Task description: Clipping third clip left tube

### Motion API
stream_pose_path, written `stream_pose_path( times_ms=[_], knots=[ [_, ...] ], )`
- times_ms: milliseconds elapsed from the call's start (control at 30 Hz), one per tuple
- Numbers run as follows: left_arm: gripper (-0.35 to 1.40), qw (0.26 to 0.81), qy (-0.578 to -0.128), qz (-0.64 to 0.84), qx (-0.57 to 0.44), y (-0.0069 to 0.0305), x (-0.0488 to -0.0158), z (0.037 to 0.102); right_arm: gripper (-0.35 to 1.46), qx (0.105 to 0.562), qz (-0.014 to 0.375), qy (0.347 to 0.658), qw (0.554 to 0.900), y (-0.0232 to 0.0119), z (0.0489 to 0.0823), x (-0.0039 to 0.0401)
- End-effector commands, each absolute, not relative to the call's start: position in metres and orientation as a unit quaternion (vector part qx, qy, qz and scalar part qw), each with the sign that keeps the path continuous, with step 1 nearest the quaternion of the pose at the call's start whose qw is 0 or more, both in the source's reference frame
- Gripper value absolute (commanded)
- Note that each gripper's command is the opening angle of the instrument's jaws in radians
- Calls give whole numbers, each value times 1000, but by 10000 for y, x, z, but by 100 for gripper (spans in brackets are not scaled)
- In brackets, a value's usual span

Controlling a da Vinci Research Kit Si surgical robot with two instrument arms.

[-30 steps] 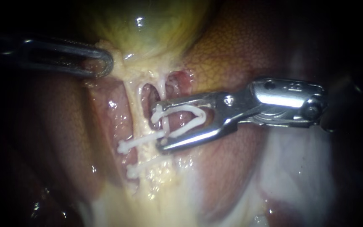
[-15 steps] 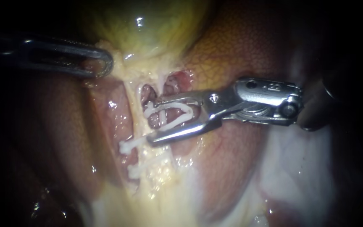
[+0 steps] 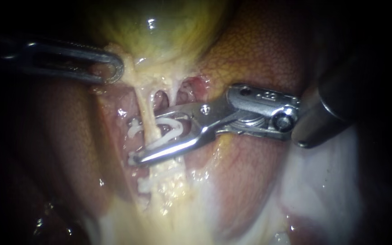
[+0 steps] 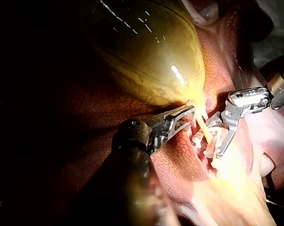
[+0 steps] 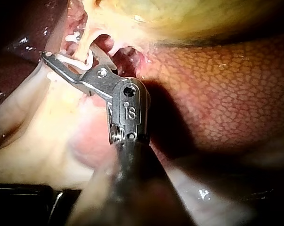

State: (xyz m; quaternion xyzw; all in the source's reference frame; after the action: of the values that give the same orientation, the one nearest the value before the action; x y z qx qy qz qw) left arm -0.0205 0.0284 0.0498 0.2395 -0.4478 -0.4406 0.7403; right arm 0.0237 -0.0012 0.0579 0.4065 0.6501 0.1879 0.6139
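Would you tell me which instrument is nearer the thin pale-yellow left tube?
Right. My right instrument straddles the thin pale-yellow left tube with an open white clip; my left instrument grips the base of the yellow-green gallbladder, farther up.

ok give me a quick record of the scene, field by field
left instrument: pincer shut on the gallbladder at its neck
right instrument: pincer holds the new clip
new clip: white, open, straddling the left tube, not yet closed
placed clips: two white ones on the same tube, on the side of the new clip away from the gallbladder
liver: beside and behind the tubes
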Motion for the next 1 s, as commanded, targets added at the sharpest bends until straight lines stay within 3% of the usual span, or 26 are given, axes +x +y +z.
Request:
stream_pose_path(
  times_ms=[33,233,533,1000],
  knots=[
    [-35,740,-448,-441,239,284,-205,498,43,407,189,653,610,-9,573,237],
    [-35,740,-448,-441,239,284,-206,498,43,410,198,663,594,9,551,241],
    [-35,740,-448,-441,239,284,-206,498,37,407,205,664,593,17,547,242],
    [-35,740,-448,-441,239,284,-206,499,-31,422,230,652,587,19,546,234]
  ],
)
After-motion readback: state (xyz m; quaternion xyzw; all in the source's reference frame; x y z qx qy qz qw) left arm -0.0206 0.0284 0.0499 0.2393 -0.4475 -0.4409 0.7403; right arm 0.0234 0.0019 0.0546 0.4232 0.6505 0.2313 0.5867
